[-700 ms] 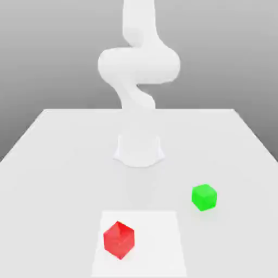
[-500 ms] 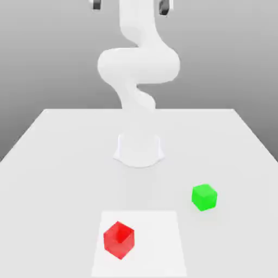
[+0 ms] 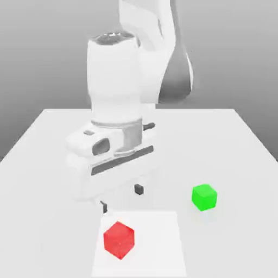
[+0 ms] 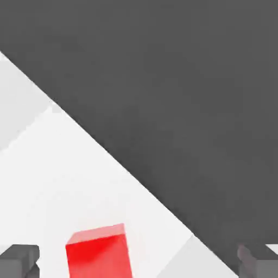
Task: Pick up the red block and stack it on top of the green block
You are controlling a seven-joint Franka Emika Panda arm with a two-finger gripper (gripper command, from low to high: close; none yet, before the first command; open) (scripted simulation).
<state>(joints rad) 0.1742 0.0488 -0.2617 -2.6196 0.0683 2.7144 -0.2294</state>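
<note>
The red block sits on a brighter white patch of the table near the front edge. The green block rests on the table toward the exterior view's right, a little farther back. My gripper hangs open just above and behind the red block, its two dark fingertips spread wide. The hand view has the red block between the two dark fingertips, closer to one of them, with a gap on each side.
The white table ends close in front of the red block, and the hand view has dark floor beyond that edge. The arm's white body stands over the table's middle.
The arm has swung down and forward from high above the table. The hand now hangs low just above the red block. Neither block has moved.
</note>
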